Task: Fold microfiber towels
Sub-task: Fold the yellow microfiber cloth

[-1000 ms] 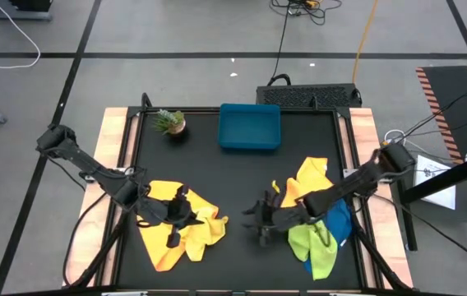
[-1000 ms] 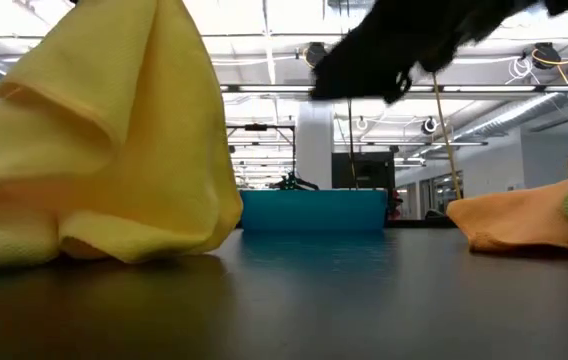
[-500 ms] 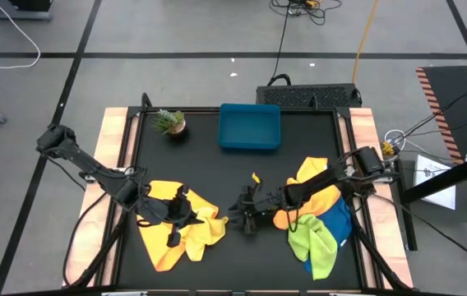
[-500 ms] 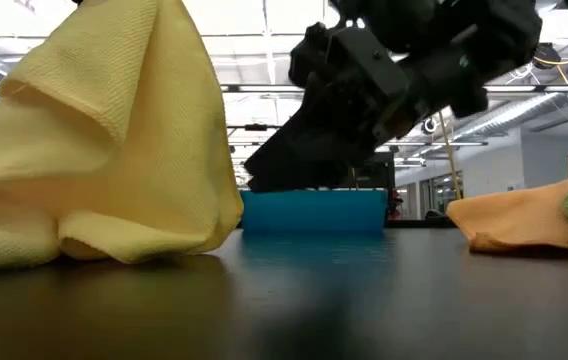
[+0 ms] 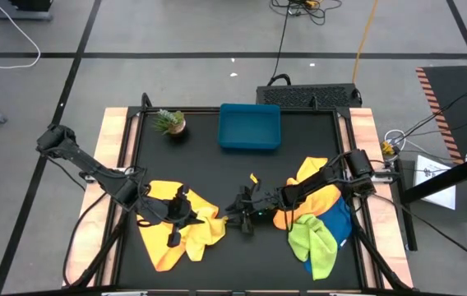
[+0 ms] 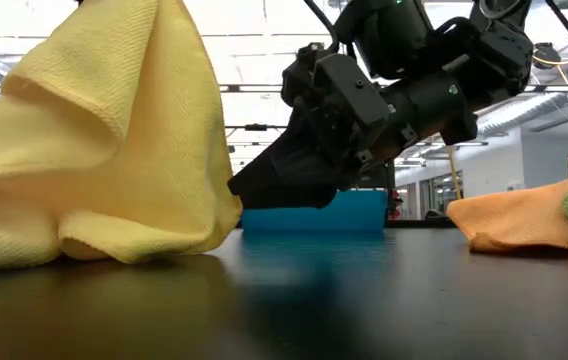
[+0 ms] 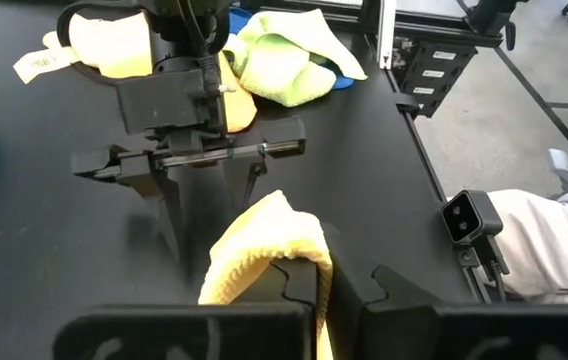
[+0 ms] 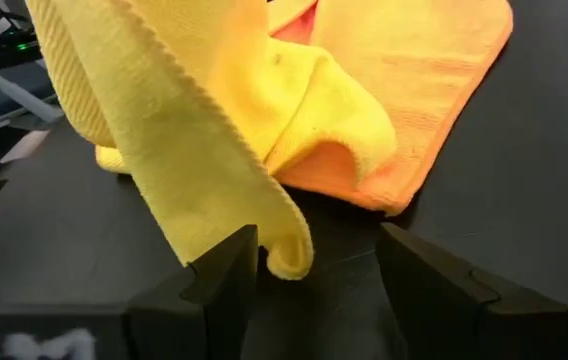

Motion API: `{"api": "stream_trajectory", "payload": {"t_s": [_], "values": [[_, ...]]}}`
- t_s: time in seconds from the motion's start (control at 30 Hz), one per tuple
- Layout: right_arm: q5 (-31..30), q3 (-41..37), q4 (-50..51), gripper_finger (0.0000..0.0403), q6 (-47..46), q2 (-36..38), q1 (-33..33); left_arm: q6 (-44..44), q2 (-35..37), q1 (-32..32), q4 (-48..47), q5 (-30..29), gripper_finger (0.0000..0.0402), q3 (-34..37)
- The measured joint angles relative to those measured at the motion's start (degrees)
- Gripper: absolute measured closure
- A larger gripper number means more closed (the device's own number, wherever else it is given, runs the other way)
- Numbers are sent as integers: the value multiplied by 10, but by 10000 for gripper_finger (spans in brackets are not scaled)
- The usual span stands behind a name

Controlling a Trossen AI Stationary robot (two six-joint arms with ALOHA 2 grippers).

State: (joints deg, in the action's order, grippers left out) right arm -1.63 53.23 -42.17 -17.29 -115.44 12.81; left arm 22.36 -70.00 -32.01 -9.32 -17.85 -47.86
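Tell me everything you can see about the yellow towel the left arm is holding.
The yellow microfiber towel is a soft ribbed cloth, crumpled and lifted into a peak, its lower folds resting on the black table and partly over an orange towel. The left pincer is shut on a fold of it. The right pincer stands open around a hanging edge, not yet closed on it.

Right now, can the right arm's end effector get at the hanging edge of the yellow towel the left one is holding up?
Probably yes. The right end effector is open, and the yellow towel edge hangs between its fingers with nothing in the way. The left end effector is shut on the towel.
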Motion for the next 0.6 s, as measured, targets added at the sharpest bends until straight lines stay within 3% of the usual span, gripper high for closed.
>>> {"api": "stream_trajectory", "payload": {"t_s": [0.13,0.37,0.6], "values": [[0,0,13,264,7,0,0,-1,0,0,1,0,392,0],[4,0,17,389,16,0,0,-1,0,0,2,0,398,0],[3,0,69,401,16,32,0,22,3,0,1,7,380,0]]}}
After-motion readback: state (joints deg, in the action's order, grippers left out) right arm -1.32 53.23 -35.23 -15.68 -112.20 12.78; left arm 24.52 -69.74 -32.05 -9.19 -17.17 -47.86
